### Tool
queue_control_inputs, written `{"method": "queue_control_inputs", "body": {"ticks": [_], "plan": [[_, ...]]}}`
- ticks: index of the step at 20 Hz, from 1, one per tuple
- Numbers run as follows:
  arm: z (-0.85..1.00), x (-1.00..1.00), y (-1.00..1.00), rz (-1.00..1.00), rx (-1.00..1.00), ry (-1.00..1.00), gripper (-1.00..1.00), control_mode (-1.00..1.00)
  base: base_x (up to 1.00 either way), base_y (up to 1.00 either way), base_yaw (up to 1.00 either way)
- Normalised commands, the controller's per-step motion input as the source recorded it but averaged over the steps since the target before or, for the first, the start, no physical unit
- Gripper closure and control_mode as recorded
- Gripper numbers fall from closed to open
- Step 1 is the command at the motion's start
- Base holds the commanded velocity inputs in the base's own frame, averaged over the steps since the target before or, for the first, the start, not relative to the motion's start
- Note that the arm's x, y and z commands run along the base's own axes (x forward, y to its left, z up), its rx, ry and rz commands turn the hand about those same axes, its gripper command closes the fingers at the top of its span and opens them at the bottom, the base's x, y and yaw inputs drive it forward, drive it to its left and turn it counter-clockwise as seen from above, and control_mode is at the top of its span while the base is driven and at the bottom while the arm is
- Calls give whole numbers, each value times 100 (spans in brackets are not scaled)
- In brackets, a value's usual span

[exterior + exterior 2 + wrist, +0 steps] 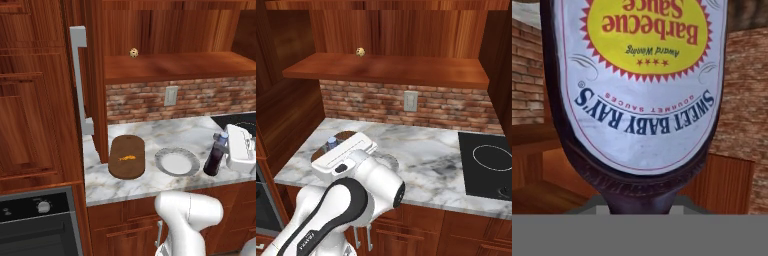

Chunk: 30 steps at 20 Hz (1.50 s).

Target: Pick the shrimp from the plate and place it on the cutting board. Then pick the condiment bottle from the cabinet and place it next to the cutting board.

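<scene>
The gripper [231, 150] is pinched around the condiment bottle [215, 156], holding it by the neck end just above the marble counter [150, 132]. In the left base view the grey fingers show around the bottle's neck, beside the white hand; in the hand view the bottle's label crowds right up against the camera, upside down, so the grip reads mainly from the left base view. The bottle tilts, cap toward one o'clock, its dark base low at about three o'clock of the plate [177, 162] and just beside its rim; whether the base touches the counter I cannot tell. In the right base view the arm covers nearly all of it; just the pale cap [332, 142] peeks out past the hand.

The plate's white centre is bare. At nine o'clock of the plate, close by, lies the cutting board [127, 156], with the shrimp [126, 158] resting near its middle. In the right base view the board is mostly hidden behind the arm.

Up at twelve o'clock, the cabinet [170, 65] has one small speckled ball [133, 52] sitting on its open shelf. The stovetop [488, 162] is cut off at the right edge.
</scene>
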Motion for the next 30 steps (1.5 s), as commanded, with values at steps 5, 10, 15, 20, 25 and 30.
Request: {"method": "queue_control_inputs", "body": {"ticks": [5,10,15,20,25,30], "plan": [[-7,5,0,0,0,0,100,-100,0,0,0],[-2,8,0,0,0,0,100,-100,0,0,0],[-9,11,-3,0,0,0,100,-100,0,0,0],[-20,1,-25,0,-1,0,100,-100,0,0,0],[-22,1,-36,0,-4,0,100,-100,0,0,0],[-15,5,-28,0,-4,0,100,-100,0,0,0]]}}
